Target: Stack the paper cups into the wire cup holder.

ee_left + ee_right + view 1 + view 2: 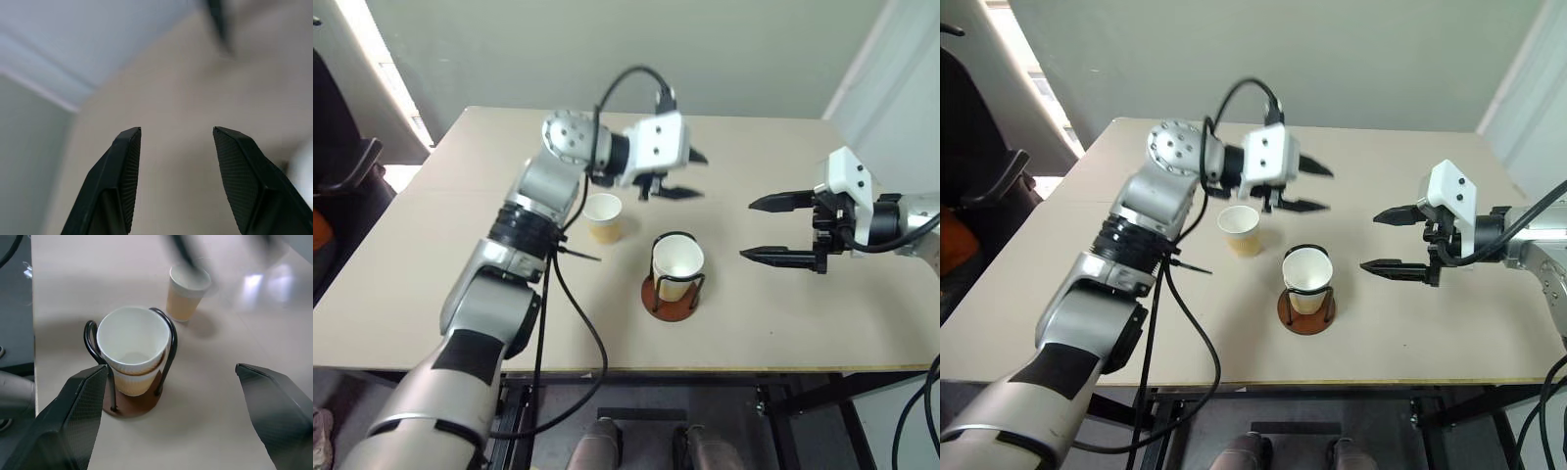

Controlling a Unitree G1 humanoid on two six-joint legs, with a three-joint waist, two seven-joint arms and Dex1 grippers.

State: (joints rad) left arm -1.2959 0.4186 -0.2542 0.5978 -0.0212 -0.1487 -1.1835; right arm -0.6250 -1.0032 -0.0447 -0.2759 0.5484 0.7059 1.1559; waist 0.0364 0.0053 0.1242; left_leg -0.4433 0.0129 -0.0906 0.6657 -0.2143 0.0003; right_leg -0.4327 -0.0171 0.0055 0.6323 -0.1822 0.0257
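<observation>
Loose paper cup (604,217) stands upright on the table (431,274), mouth up, just beside the wire cup holder (673,284) on its left-rear side, not touching it. Long axis is vertical. The holder already carries nested cups (133,352); the right wrist view shows two stacked rims, top one seated a bit tilted.

Left gripper (677,173) hovers above the table, just past the loose cup and to its right, fingers pointing roughly level toward the robot's right. Fingers are parted with nothing between them; the left wrist view shows bare table past the pads (128,166). The cup lies below and slightly behind the fingertips, so this arm is clearly the nearer one.

Right gripper (783,230) hangs well off to the right of the holder, fingers spread wide and empty, aimed back toward the holder. The holder sits between it and the loose cup.

Judgement: last cup left to stack. Left arm takes it. Fingers need to drop and come back over the rim, or straddle the side wall, then carry it a short way right over the holder.
</observation>
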